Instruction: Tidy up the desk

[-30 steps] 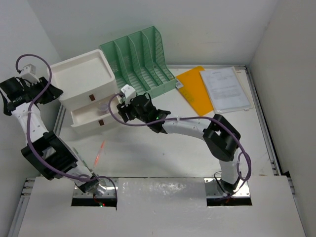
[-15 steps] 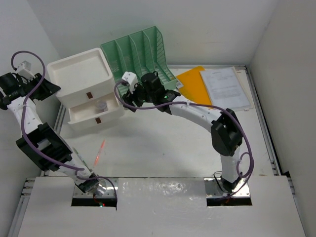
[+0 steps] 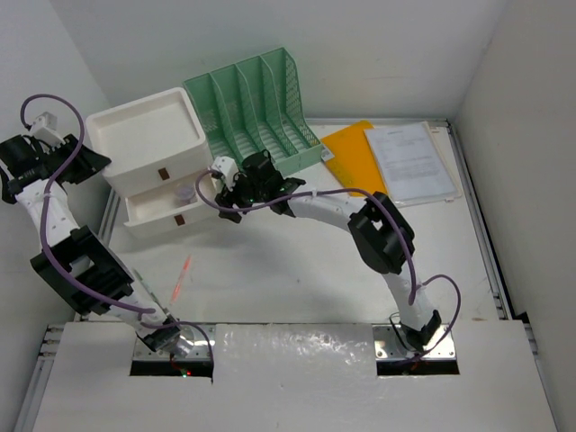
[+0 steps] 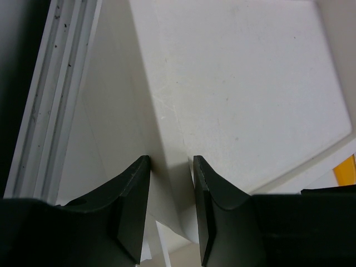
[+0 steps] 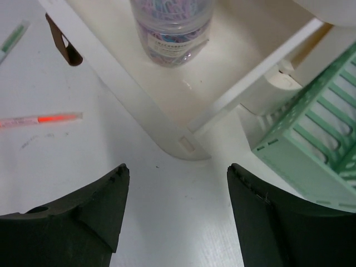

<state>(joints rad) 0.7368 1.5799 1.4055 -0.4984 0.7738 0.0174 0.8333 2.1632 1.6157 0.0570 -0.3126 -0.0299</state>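
The desk (image 3: 297, 279) lies white under both my arms, and a red pen (image 3: 183, 274) rests on it in front of the white drawer box (image 3: 148, 135). My right gripper (image 5: 178, 169) hangs over the desk just off the front right corner of that box's open lower drawer (image 5: 122, 86), its fingers spread wide and holding nothing; a clear jar (image 5: 172, 28) of small coloured bits stands in the drawer. My left gripper (image 4: 171, 161) is pinched on the box's left wall, a green file rack (image 3: 261, 99) stands just behind the box to its right, and an orange folder (image 3: 355, 162) and papers (image 3: 409, 160) lie well to the box's right.
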